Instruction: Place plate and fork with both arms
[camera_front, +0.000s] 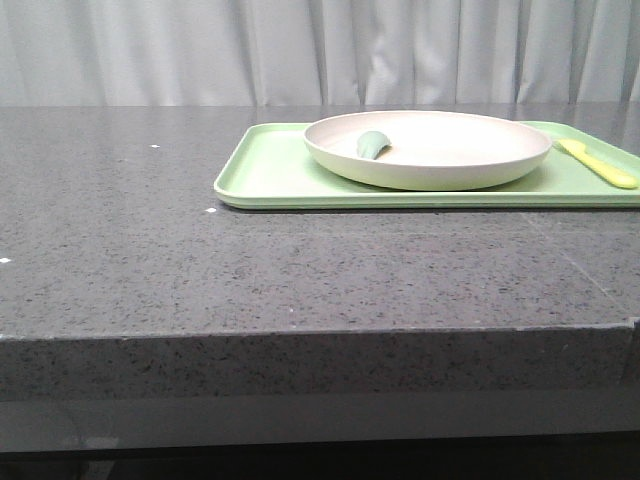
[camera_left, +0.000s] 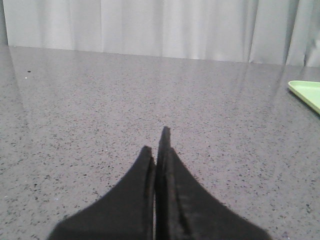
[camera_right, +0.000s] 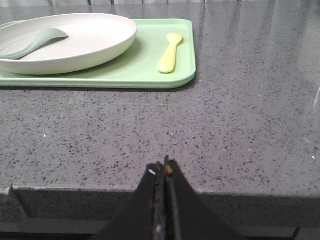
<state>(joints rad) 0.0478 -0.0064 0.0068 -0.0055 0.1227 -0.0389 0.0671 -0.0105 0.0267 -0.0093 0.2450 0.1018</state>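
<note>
The cream-white plate (camera_front: 440, 160) rests on a light-green tray (camera_front: 270, 175) at the back right of the grey stone table; it also shows in the right wrist view (camera_right: 95, 42). A muted green utensil (camera_front: 372, 145) lies in the plate. The pale-yellow fork (camera_front: 598, 163) lies on the tray to the right of the plate, and shows in the right wrist view (camera_right: 170, 52). My left gripper (camera_left: 156, 145) is shut and empty over bare table, left of the tray corner (camera_left: 306, 92). My right gripper (camera_right: 164, 169) is shut and empty at the table's front edge, well short of the tray. Neither gripper shows in the front view.
The grey speckled table (camera_front: 150, 250) stretches left and in front of the tray. Its front edge (camera_front: 300, 335) drops off towards me. A white curtain (camera_front: 300, 50) hangs behind the table.
</note>
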